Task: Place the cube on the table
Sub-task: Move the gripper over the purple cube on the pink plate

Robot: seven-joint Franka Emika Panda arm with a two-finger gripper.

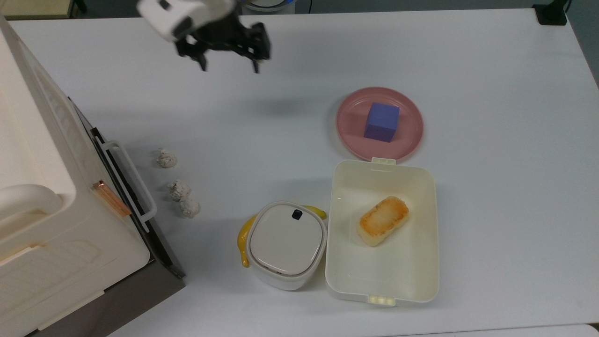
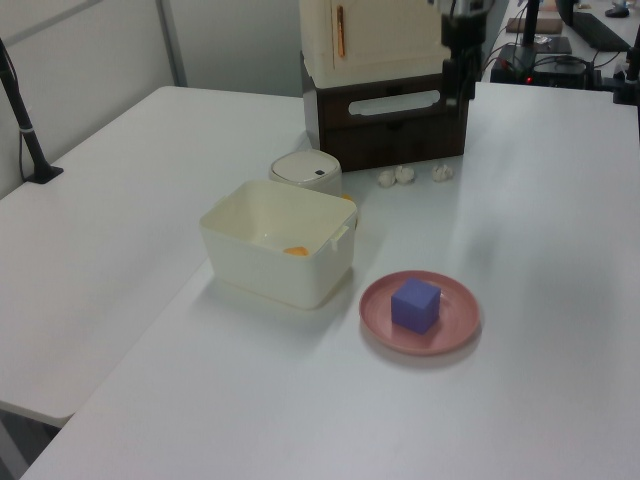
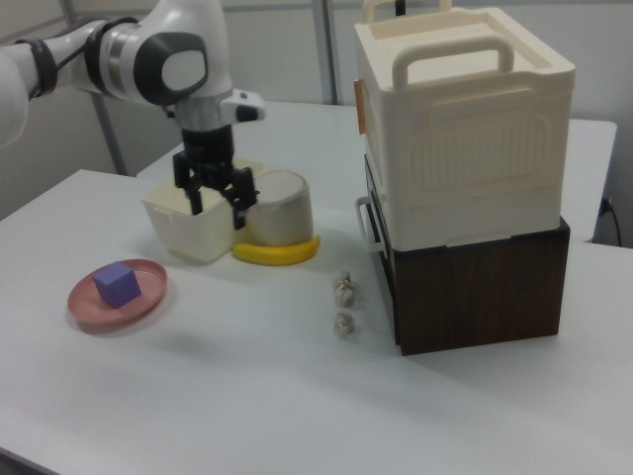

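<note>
Judging by the top view, you have barely begun: the cube (image 1: 382, 121) sits on the pink plate (image 1: 352, 115) right of centre, while your gripper (image 1: 228, 68), fingers apart and empty, hovers upper left over the table (image 1: 491, 70).

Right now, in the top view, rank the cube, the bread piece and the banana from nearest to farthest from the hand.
From the hand:
1. Cube, on the pink plate, toward the top view's right.
2. Banana, below, beside the lidded bin.
3. Bread piece, in the cream tray, lower right.
</note>
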